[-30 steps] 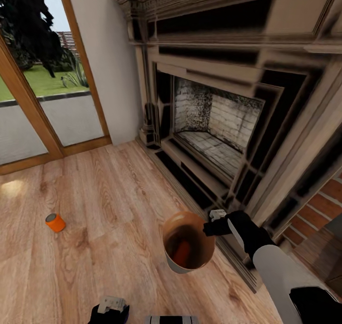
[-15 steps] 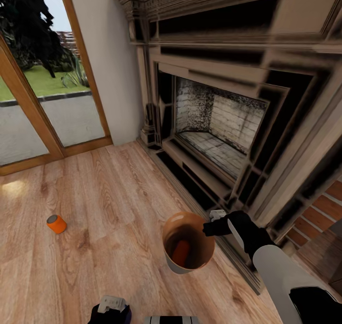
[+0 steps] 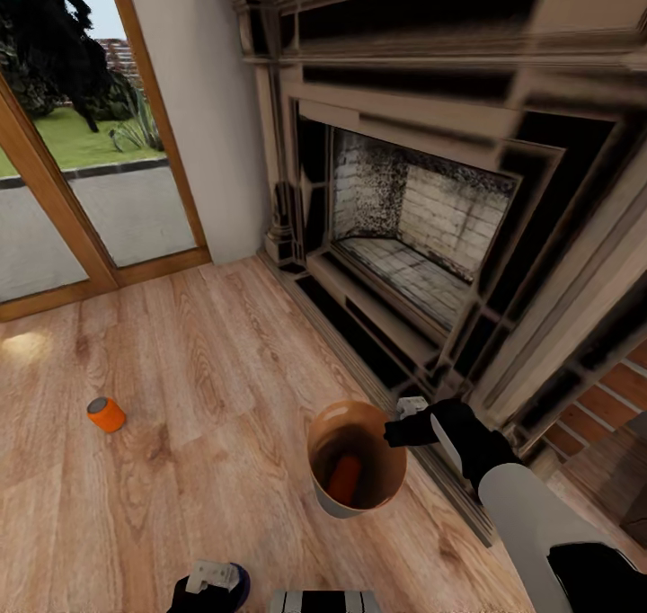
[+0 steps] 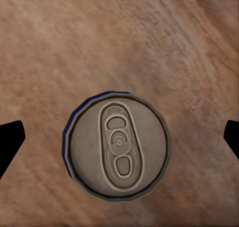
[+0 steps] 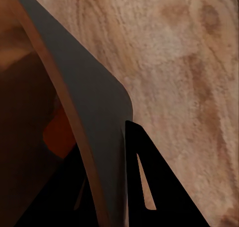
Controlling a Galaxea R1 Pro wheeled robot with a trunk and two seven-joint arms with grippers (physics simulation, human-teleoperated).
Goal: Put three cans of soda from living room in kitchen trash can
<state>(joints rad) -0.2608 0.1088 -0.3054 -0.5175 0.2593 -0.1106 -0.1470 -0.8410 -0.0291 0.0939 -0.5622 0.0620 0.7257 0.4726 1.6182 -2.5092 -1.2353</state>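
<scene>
Blue can upright on the wood floor, directly below the left gripper, jaws wide apart either side of it, long axis toward the camera. Right gripper clamped on the bin rim, one orange can inside; another orange can lying well apart, leftward

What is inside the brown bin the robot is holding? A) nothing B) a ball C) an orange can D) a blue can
C: in the head view an orange can lies inside the bin, whose rim the right gripper grips.
</scene>
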